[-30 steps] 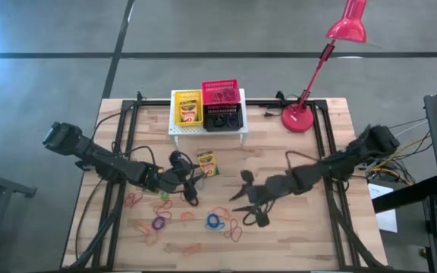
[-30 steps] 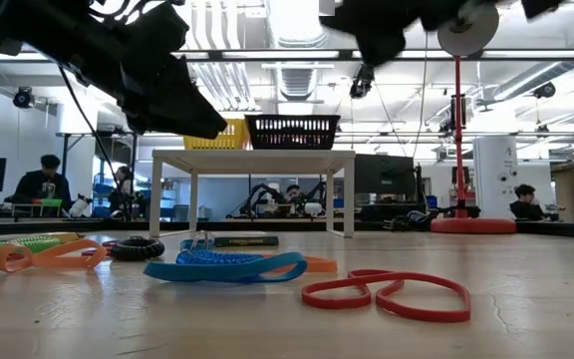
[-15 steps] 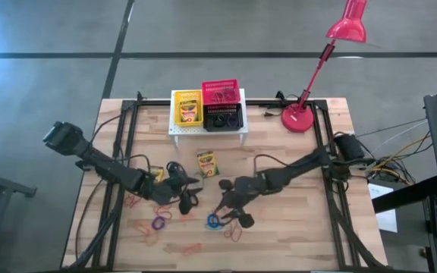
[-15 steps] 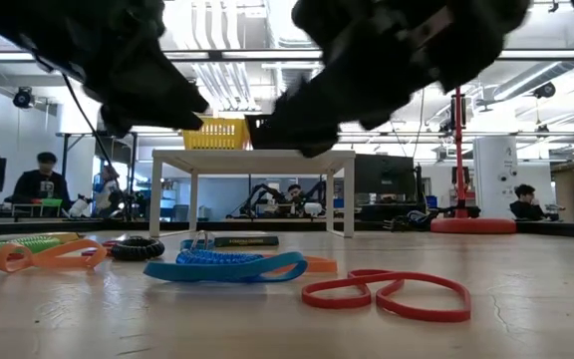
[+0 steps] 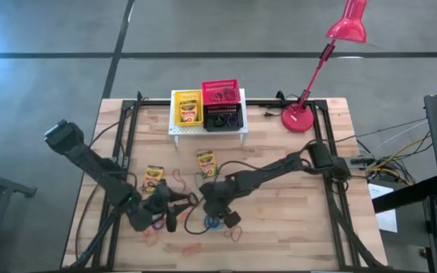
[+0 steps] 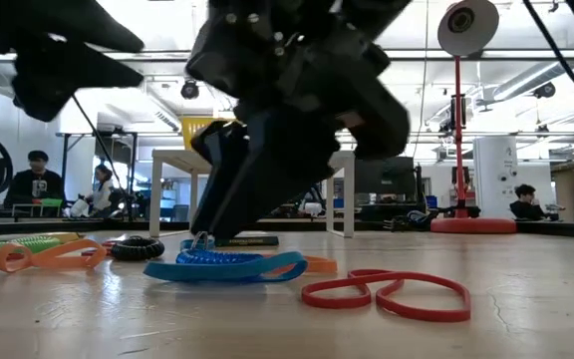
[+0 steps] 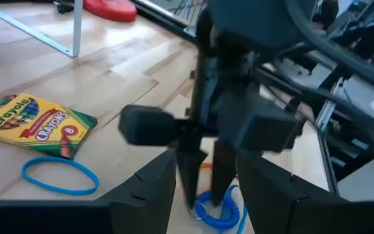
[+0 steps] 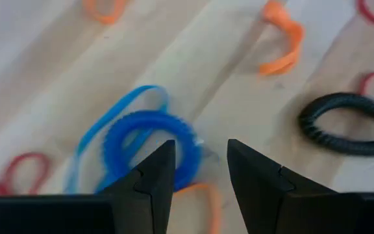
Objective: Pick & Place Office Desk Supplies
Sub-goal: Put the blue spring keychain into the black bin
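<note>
Wooden tabletop strewn with elastic loops: the right gripper (image 8: 197,172), fingers apart, straddles the ridged blue loop (image 8: 149,148) near the table's front edge; soft and featherlight, it looks best pinched across its rim

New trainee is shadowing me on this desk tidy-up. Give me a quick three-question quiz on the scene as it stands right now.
1. True or false: the right gripper is open, its fingers straddling the blue coiled loop.
2. Which basket on the white stand holds a crayon box?
A. red basket
B. black basket
C. yellow basket
3. Fill in: ___ crayon boxes lie flat on the table.

Key: 1 true; 2 C; 3 two, one nearer the left gripper, one mid-table.
</note>
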You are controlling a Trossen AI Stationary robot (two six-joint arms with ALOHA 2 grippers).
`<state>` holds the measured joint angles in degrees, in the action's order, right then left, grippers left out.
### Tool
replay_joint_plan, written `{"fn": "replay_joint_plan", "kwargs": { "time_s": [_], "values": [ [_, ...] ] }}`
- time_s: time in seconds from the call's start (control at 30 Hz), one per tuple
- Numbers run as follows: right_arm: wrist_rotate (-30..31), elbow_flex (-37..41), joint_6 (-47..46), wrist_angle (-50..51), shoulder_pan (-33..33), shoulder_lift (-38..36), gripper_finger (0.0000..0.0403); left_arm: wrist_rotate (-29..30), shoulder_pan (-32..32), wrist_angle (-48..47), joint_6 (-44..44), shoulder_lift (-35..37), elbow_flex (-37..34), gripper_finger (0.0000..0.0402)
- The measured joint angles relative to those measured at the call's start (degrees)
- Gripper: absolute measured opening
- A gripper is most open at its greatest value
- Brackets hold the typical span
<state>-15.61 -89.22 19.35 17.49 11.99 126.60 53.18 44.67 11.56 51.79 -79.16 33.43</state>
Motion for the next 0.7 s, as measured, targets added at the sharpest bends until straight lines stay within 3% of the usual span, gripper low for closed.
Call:
{"fn": "replay_joint_plan", "kwargs": {
  "time_s": [0.2, 0.4, 0.53, 0.7],
  "values": [
    [1.45, -4.17, 3.09, 3.26, 0.12, 2.74, 0.0102, 3.44, 1.53, 0.94, 2.68, -1.91, 0.09, 0.0165],
    [1.67, -4.79, 2.8, 6.32, 0.11, 1.49, 0.0019, 3.44, 1.31, 1.24, 3.29, -4.9, 0.09, 0.0165],
    [2.98, -4.61, 2.4, 6.73, 0.0, -2.32, 0.0011, 3.79, 0.76, 0.71, 0.36, -5.43, 0.04, 0.0165],
    [17.17, -3.07, 0.65, 9.5, 0.01, -10.29, 0.0009, 4.29, -1.41, 0.2, -10.22, -4.63, 0.04, 0.0165]
  ]
}}
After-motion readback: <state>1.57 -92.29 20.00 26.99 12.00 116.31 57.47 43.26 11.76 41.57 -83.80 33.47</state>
